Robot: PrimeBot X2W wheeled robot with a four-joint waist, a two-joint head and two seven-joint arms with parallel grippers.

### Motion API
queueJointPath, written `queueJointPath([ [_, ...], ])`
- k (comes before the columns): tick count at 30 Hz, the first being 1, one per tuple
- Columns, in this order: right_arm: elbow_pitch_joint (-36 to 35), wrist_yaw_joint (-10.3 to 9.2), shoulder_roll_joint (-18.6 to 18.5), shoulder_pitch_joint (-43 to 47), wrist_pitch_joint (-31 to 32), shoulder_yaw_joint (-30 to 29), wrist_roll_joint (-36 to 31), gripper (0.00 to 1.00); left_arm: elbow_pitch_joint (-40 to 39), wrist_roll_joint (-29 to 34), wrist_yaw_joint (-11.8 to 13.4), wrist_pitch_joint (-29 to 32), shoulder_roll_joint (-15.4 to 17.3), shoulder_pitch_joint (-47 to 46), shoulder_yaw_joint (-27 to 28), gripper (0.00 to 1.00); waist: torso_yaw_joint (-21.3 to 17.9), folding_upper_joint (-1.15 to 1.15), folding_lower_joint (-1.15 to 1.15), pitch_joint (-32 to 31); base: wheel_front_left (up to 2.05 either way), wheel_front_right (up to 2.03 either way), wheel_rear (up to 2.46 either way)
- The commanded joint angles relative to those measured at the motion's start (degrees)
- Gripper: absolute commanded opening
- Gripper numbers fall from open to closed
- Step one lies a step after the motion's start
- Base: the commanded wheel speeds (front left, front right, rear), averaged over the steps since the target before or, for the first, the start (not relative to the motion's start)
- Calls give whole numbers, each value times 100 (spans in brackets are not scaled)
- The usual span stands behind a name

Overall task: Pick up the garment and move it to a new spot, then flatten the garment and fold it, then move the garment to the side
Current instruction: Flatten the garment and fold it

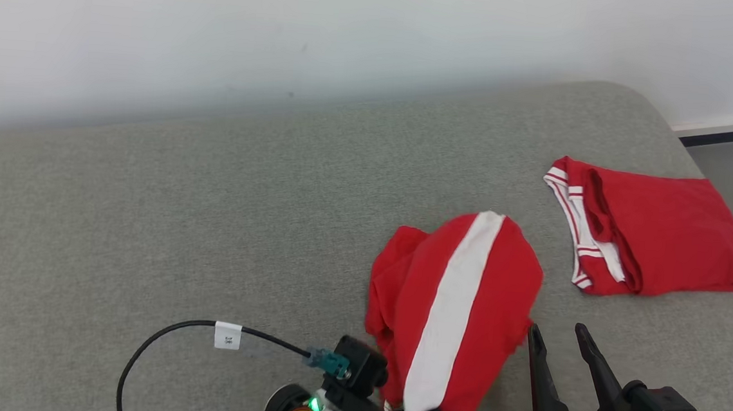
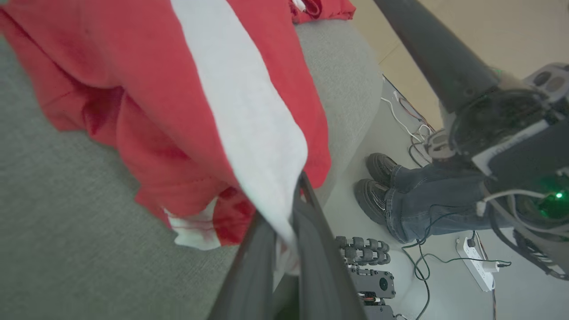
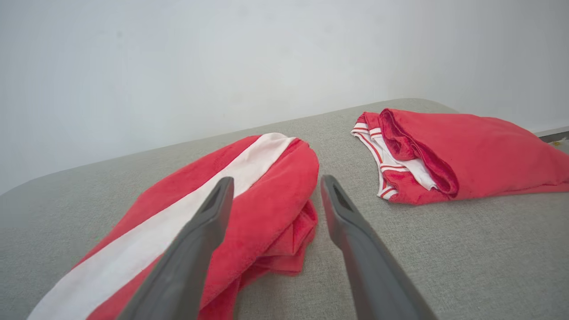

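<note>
L gripper (image 2: 284, 213) clenched on garment (image 1: 456, 302) hem, garment bunched at cushion's (image 1: 210, 220) near edge. R gripper (image 1: 563, 348) spread, empty, just beside. Pick-up started; move, flatten, fold, set-aside left.

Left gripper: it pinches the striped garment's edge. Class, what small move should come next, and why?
Probably lift the left gripper and carry the striped garment left onto bare grey cushion: it is shut on the cloth, which lies crumpled, and the folded garment sits close on the right.
</note>
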Motion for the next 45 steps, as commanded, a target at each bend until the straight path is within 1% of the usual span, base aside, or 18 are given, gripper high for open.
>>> queueJointPath([
  [1,21,-12,31,-45,-16,21,-9,100,-46,-108,15,147,133,137,-30,100,79,0,0,20,0,0,0],
  [6,39,-12,34,-15,-8,30,-14,100,-201,-236,122,347,289,243,37,100,75,0,0,-20,0,0,0],
  [11,59,-12,16,-18,-16,5,6,100,-650,-651,384,836,596,159,337,100,-23,0,0,-60,0,0,0],
  [15,47,-12,17,-7,-27,16,24,100,-947,-524,667,724,765,-196,697,100,-144,0,0,-48,0,0,0],
  [18,65,-12,32,-53,-37,73,37,100,-809,-393,753,666,701,-546,808,100,-305,0,0,-22,0,0,0],
  [21,74,-12,41,-112,-50,94,45,100,-385,-182,806,616,592,-969,802,100,-508,0,0,35,0,0,0],
  [28,110,-12,56,-201,-116,171,64,100,1041,496,1013,219,418,-1874,736,100,-1089,0,0,295,0,0,0],
  [34,152,-12,88,-245,-213,186,91,100,2074,749,1121,-11,268,-2330,688,100,-1456,0,0,593,0,0,0],
  [38,178,-12,108,-299,-266,208,100,100,2708,818,1176,138,178,-2509,603,100,-1606,0,0,724,0,0,0],
  [45,217,-12,117,-301,-309,192,63,100,3389,837,1086,206,31,-2692,508,100,-1636,0,0,782,0,0,0],
])
